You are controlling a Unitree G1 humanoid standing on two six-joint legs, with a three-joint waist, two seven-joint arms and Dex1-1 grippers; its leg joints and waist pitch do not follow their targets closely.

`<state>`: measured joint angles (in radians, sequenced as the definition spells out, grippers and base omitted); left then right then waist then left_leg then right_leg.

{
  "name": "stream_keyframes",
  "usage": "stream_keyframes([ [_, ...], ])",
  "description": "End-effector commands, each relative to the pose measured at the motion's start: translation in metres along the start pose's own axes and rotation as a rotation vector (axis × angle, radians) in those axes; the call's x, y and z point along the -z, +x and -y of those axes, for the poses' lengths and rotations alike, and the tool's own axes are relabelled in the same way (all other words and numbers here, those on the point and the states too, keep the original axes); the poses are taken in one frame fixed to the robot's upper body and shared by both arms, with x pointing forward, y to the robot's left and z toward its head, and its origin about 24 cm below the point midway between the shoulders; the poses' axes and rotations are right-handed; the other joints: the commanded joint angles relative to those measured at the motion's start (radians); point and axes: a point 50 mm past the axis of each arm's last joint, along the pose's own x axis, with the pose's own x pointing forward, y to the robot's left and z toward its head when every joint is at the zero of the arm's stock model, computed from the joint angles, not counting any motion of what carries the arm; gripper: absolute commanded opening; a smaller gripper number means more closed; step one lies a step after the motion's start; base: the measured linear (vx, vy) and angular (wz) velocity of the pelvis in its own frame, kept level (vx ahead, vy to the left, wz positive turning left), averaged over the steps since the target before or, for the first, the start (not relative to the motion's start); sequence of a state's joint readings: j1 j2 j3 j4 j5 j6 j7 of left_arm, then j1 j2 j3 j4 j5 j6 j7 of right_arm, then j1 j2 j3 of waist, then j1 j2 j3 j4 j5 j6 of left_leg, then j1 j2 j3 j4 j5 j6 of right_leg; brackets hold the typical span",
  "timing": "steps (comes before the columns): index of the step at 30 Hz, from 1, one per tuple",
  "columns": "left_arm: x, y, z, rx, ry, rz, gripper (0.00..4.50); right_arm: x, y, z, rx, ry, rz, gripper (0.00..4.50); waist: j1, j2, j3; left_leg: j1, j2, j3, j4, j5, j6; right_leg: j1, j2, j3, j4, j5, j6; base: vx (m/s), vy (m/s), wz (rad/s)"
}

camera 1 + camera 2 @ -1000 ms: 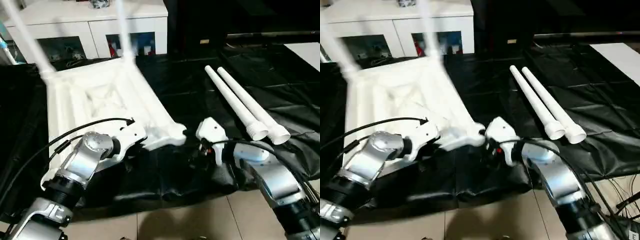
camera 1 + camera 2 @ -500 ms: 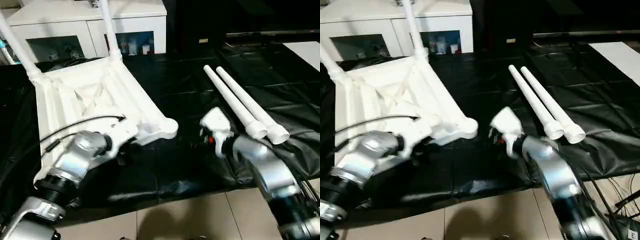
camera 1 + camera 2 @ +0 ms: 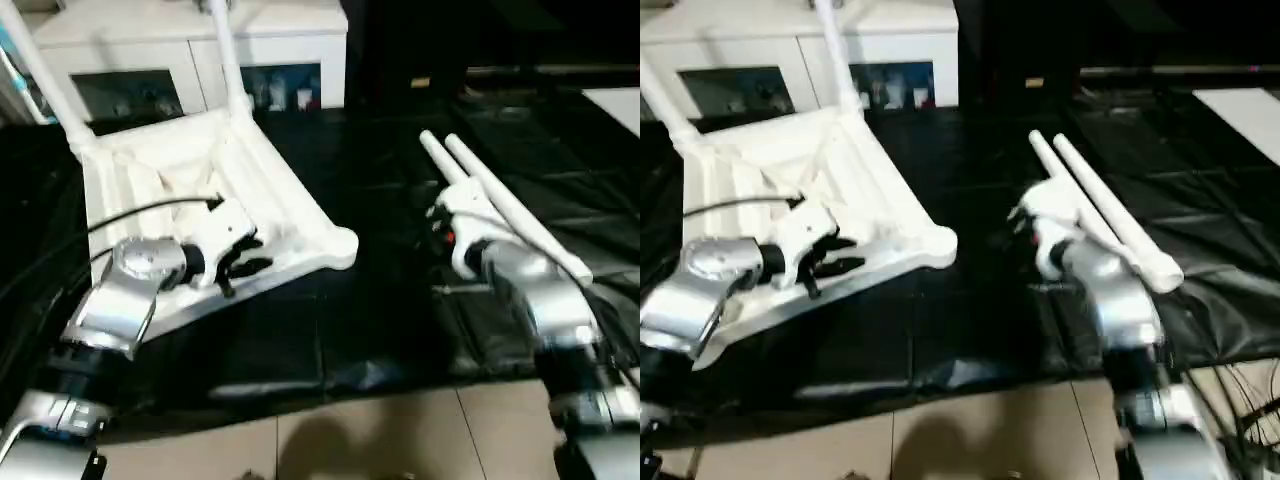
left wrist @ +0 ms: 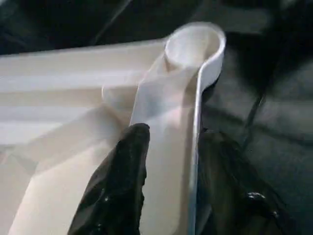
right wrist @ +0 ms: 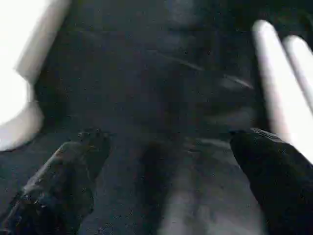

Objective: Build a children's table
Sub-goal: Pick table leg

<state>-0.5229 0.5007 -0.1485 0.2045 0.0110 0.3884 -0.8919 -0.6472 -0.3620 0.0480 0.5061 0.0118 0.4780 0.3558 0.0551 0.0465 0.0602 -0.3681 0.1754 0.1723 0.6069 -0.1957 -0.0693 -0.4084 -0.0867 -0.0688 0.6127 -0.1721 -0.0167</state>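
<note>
An upturned white table top [image 3: 190, 190] lies at ten o'clock on the black counter [image 3: 370, 300]. The left claw [image 4: 168, 147] straddles its rim, fingers parted. The right claw [image 5: 166, 147], spread wide, hovers beside two loose legs [image 3: 500, 205].

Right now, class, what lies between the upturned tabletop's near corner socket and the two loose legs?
Bare black cover, seen from the left eye view, between the corner socket and the loose legs.
</note>
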Motion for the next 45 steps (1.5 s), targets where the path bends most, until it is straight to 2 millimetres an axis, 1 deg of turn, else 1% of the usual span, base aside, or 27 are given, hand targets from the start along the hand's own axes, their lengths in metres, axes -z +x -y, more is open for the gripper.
stream_keyframes([
  [1, -0.012, -0.003, -0.002, -0.004, 0.006, 0.047, 2.27, 0.002, 0.004, 0.014, 0.079, 0.025, -0.042, 4.50, 0.001, -0.007, -0.078, 0.003, 0.034, -0.009, -0.063, -0.103, 0.046, 0.062, -0.053, 0.043, -0.056, -0.121, -0.262, 0.000, 0.000, 0.00],
  [2, -0.014, -0.003, -0.001, -0.005, 0.007, 0.058, 2.34, 0.002, 0.005, 0.017, 0.096, 0.033, -0.052, 4.50, -0.001, -0.006, -0.079, 0.003, 0.033, -0.008, -0.062, -0.101, 0.047, 0.061, -0.051, 0.041, -0.055, -0.119, -0.269, 0.000, 0.000, 0.00],
  [3, -0.021, -0.003, 0.002, 0.007, 0.008, 0.103, 2.34, 0.000, 0.009, 0.028, 0.160, 0.037, -0.077, 4.50, 0.001, -0.007, -0.079, 0.003, 0.034, -0.008, -0.061, -0.106, 0.047, 0.062, -0.052, 0.042, -0.057, -0.127, -0.267, 0.000, 0.000, 0.00],
  [4, -0.021, -0.003, 0.002, 0.007, 0.008, 0.103, 2.42, 0.000, 0.009, 0.028, 0.160, 0.037, -0.077, 4.50, -0.001, -0.005, -0.081, 0.005, 0.034, -0.008, -0.061, -0.106, 0.044, 0.060, -0.052, 0.041, -0.054, -0.128, -0.274, 0.000, 0.000, 0.00],
  [5, -0.025, -0.002, 0.009, 0.052, 0.020, 0.128, 2.53, 0.001, 0.011, 0.033, 0.177, 0.038, -0.148, 4.50, 0.001, -0.007, -0.080, 0.003, 0.033, -0.007, -0.060, -0.105, 0.045, 0.062, -0.051, 0.040, -0.055, -0.123, -0.274, 0.000, 0.000, 0.00],
  [6, -0.026, -0.002, 0.014, 0.083, 0.021, 0.133, 2.62, 0.003, 0.012, 0.036, 0.183, 0.031, -0.186, 4.50, -0.003, -0.007, -0.080, 0.001, 0.032, -0.008, -0.060, -0.104, 0.048, 0.063, -0.049, 0.039, -0.051, -0.116, -0.284, 0.000, 0.000, 0.00],
  [7, -0.026, -0.001, 0.019, 0.116, 0.038, 0.135, 2.62, 0.003, 0.012, 0.038, 0.180, 0.042, -0.206, 4.50, -0.001, -0.009, -0.080, 0.002, 0.033, -0.006, -0.058, -0.107, 0.051, 0.062, -0.049, 0.039, -0.053, -0.116, -0.285, 0.000, 0.000, 0.00],
  [9, -0.027, -0.001, 0.022, 0.136, 0.048, 0.136, 2.62, 0.003, 0.013, 0.039, 0.178, 0.051, -0.213, 4.50, 0.000, -0.008, -0.079, 0.000, 0.034, -0.005, -0.057, -0.106, 0.061, 0.062, -0.049, 0.039, -0.050, -0.111, -0.283, 0.000, 0.000, 0.00],
  [11, -0.028, -0.001, 0.030, 0.178, 0.056, 0.143, 2.62, 0.005, 0.013, 0.046, 0.203, 0.057, -0.242, 4.50, 0.000, -0.020, -0.078, -0.003, 0.035, -0.003, -0.057, -0.096, 0.072, 0.063, -0.049, 0.039, -0.050, -0.108, -0.281, 0.000, 0.000, 0.00],
  [12, -0.028, -0.001, 0.031, 0.180, 0.053, 0.144, 2.62, 0.005, 0.012, 0.049, 0.216, 0.059, -0.242, 4.50, 0.001, -0.015, -0.080, -0.002, 0.036, -0.004, -0.056, -0.095, 0.072, 0.063, -0.051, 0.039, -0.049, -0.114, -0.286, 0.000, 0.000, 0.00],
  [13, -0.028, -0.001, 0.031, 0.180, 0.053, 0.144, 2.62, 0.005, 0.012, 0.049, 0.216, 0.059, -0.242, 4.50, 0.001, -0.014, -0.080, -0.001, 0.036, -0.003, -0.055, -0.093, 0.072, 0.061, -0.050, 0.039, -0.049, -0.115, -0.287, 0.000, 0.000, 0.00],
  [15, -0.027, 0.000, 0.033, 0.174, 0.046, 0.140, 2.62, 0.007, 0.012, 0.053, 0.233, 0.058, -0.258, 4.50, 0.001, -0.022, -0.081, -0.004, 0.035, -0.002, -0.052, -0.080, 0.079, 0.061, -0.048, 0.039, -0.046, -0.109, -0.283, 0.000, 0.000, 0.00],
  [16, -0.026, 0.000, 0.034, 0.173, 0.045, 0.139, 2.62, 0.009, 0.012, 0.053, 0.233, 0.058, -0.268, 4.50, 0.001, -0.021, -0.082, -0.004, 0.035, -0.002, -0.051, -0.079, 0.080, 0.060, -0.049, 0.039, -0.044, -0.109, -0.287, 0.000, 0.000, 0.00],
  [17, -0.026, 0.000, 0.034, 0.173, 0.044, 0.138, 2.62, 0.010, 0.011, 0.053, 0.233, 0.059, -0.273, 4.50, 0.001, -0.020, -0.078, -0.005, 0.035, -0.001, -0.051, -0.098, 0.080, 0.056, -0.049, 0.039, -0.049, -0.135, -0.285, 0.000, 0.000, 0.00],
  [21, -0.026, -0.001, 0.036, 0.179, 0.042, 0.135, 2.62, 0.013, 0.011, 0.055, 0.244, 0.062, -0.280, 4.50, 0.000, -0.018, -0.075, -0.004, 0.036, -0.002, -0.052, -0.132, 0.066, 0.054, -0.049, 0.039, -0.053, -0.187, -0.267, 0.000, 0.000, 0.00],
  [23, -0.026, -0.001, 0.036, 0.180, 0.045, 0.133, 2.62, 0.013, 0.011, 0.055, 0.237, 0.068, -0.275, 4.50, 0.001, -0.018, -0.076, -0.005, 0.035, -0.001, -0.051, -0.133, 0.063, 0.053, -0.048, 0.039, -0.052, -0.184, -0.264, 0.000, 0.000, 0.00],
  [24, -0.025, -0.001, 0.036, 0.182, 0.049, 0.127, 2.62, 0.010, 0.014, 0.050, 0.198, 0.077, -0.256, 4.50, 0.002, -0.012, -0.077, -0.007, 0.035, -0.003, -0.050, -0.129, 0.063, 0.055, -0.049, 0.039, -0.049, -0.176, -0.265, 0.000, 0.000, 0.00],
  [27, -0.026, -0.001, 0.036, 0.182, 0.057, 0.122, 2.62, 0.006, 0.016, 0.046, 0.163, 0.064, -0.236, 4.50, 0.000, -0.016, -0.077, -0.008, 0.036, -0.003, -0.050, -0.142, 0.068, 0.053, -0.048, 0.038, -0.050, -0.180, -0.266, 0.000, 0.000, 0.00],
  [29, -0.026, -0.001, 0.036, 0.183, 0.059, 0.121, 2.62, 0.005, 0.017, 0.044, 0.156, 0.056, -0.233, 4.50, 0.000, -0.016, -0.076, -0.007, 0.035, -0.003, -0.050, -0.145, 0.066, 0.053, -0.048, 0.038, -0.052, -0.190, -0.267, 0.000, 0.000, 0.00],
  [30, -0.027, -0.001, 0.036, 0.185, 0.063, 0.120, 2.62, 0.003, 0.018, 0.043, 0.150, 0.056, -0.225, 4.50, -0.001, -0.007, -0.075, -0.006, 0.035, -0.003, -0.050, -0.154, 0.062, 0.051, -0.047, 0.037, -0.053, -0.194, -0.267, 0.000, 0.000, 0.00],
  [33, -0.028, -0.001, 0.035, 0.188, 0.074, 0.117, 2.62, -0.005, 0.019, 0.043, 0.139, 0.050, -0.195, 4.50, 0.000, -0.006, -0.076, -0.006, 0.036, -0.004, -0.051, -0.164, 0.056, 0.051, -0.046, 0.037, -0.051, -0.185, -0.271, 0.000, 0.000, 0.00],
  [37, -0.030, -0.002, 0.035, 0.200, 0.081, 0.119, 2.62, -0.016, 0.019, 0.045, 0.143, 0.057, -0.167, 4.50, 0.000, -0.009, -0.077, -0.006, 0.036, -0.005, -0.051, -0.161, 0.058, 0.052, -0.046, 0.037, -0.049, -0.168, -0.277, 0.000, 0.000, 0.00],
  [40, -0.032, -0.002, 0.036, 0.210, 0.086, 0.120, 2.62, -0.020, 0.018, 0.049, 0.175, 0.067, -0.147, 4.50, 0.000, -0.009, -0.077, -0.006, 0.036, -0.005, -0.050, -0.160, 0.058, 0.051, -0.046, 0.037, -0.048, -0.169, -0.277, 0.000, 0.000, 0.00],
  [42, -0.032, -0.002, 0.038, 0.223, 0.086, 0.122, 2.62, -0.017, 0.015, 0.056, 0.236, 0.065, -0.164, 4.50, 0.000, -0.008, -0.077, -0.006, 0.035, -0.005, -0.051, -0.152, 0.053, 0.051, -0.047, 0.038, -0.048, -0.163, -0.280, 0.000, 0.000, 0.00],
  [43, -0.033, -0.001, 0.039, 0.228, 0.087, 0.123, 2.62, -0.014, 0.015, 0.056, 0.235, 0.070, -0.179, 4.50, -0.001, -0.008, -0.077, -0.007, 0.035, -0.005, -0.050, -0.152, 0.052, 0.052, -0.047, 0.037, -0.047, -0.161, -0.280, 0.000, 0.000, 0.00],
  [44, -0.033, -0.001, 0.040, 0.232, 0.087, 0.124, 2.62, -0.012, 0.015, 0.055, 0.230, 0.074, -0.190, 4.50, 0.000, -0.012, -0.077, -0.007, 0.035, -0.005, -0.050, -0.149, 0.054, 0.053, -0.047, 0.038, -0.046, -0.161, -0.278, 0.000, 0.000, 0.00],
  [45, -0.033, -0.001, 0.041, 0.237, 0.086, 0.127, 2.62, -0.009, 0.015, 0.054, 0.215, 0.087, -0.208, 4.50, 0.000, -0.011, -0.077, -0.007, 0.035, -0.004, -0.049, -0.151, 0.057, 0.052, -0.047, 0.038, -0.047, -0.161, -0.278, 0.000, 0.000, 0.00],
])
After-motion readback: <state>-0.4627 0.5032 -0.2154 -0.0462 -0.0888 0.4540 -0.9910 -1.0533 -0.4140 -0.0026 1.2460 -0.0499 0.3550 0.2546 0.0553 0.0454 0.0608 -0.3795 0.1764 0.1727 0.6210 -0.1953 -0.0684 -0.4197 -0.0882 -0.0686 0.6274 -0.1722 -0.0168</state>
